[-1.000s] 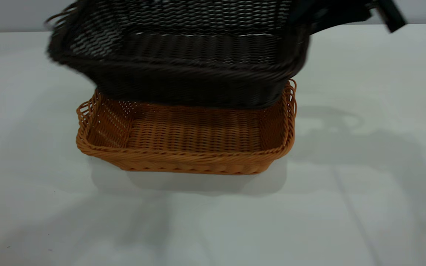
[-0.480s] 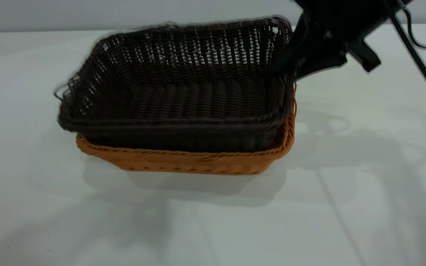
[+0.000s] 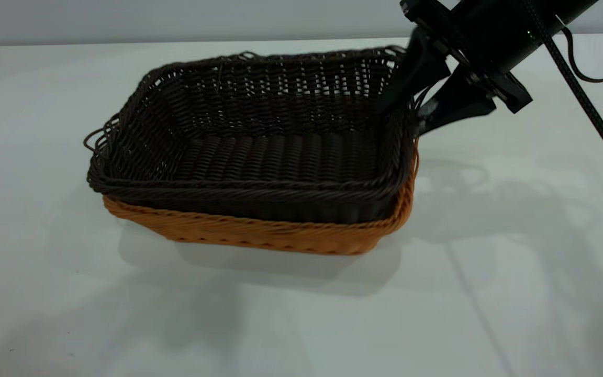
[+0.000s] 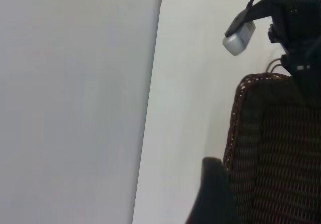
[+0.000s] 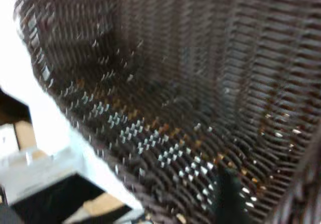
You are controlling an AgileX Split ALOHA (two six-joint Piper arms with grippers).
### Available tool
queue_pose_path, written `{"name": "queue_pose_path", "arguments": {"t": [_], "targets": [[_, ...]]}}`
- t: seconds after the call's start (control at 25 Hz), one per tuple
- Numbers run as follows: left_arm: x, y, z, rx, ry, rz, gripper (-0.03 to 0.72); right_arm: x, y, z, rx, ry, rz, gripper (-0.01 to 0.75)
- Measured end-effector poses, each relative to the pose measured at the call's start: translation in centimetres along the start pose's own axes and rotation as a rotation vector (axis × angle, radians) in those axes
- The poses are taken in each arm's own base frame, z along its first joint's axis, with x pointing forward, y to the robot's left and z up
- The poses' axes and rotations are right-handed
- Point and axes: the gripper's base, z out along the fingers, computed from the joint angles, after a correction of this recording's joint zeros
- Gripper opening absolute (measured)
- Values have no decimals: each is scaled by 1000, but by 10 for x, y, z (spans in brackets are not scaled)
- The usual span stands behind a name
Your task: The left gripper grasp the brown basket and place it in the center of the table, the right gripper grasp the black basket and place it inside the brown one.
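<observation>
We see the black basket (image 3: 259,152) nested in the brown basket (image 3: 280,235) mid-counter (image 3: 516,293); the right gripper (image 3: 411,107) is opening its fingers around the black rim to release it.

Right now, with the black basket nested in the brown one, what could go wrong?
The right gripper straddles the black basket's right rim, one finger inside, one outside. Retracting could snag the loose rim strands and lift or drag both baskets. The black basket also sits skewed in the brown basket, overhanging its left end, so it may not seat flat.
</observation>
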Motion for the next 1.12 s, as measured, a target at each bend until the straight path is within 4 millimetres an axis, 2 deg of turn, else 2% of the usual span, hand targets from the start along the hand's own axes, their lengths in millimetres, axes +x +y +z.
{"name": "queue_pose_path", "arguments": {"t": [0.16,0.28,0.36,0.48,0.56,0.68,0.8,0.96,1.12], "targets": [[0,0,0,5,3,0,494,0,9,-7,-25,35,-83,617],[1,-3,-2,22,11,2,494,-5,21,-21,10,39,-148,677],[1,-4,-9,18,13,6,494,-9,30,-35,59,49,-190,676],[1,-7,-29,-31,18,-5,494,-11,52,-66,119,82,-247,639],[2,-9,-46,-72,36,-44,494,-11,72,-93,159,81,-291,598],[8,-16,-79,-148,85,-141,494,-3,104,-136,221,-14,-345,548],[18,-26,-110,-225,137,-288,494,18,134,-174,248,-112,-385,525],[32,-43,-148,-304,201,-504,494,60,165,-225,311,-252,-438,519],[35,-54,-172,-381,138,-673,494,119,189,-276,409,-432,-499,519]]}}
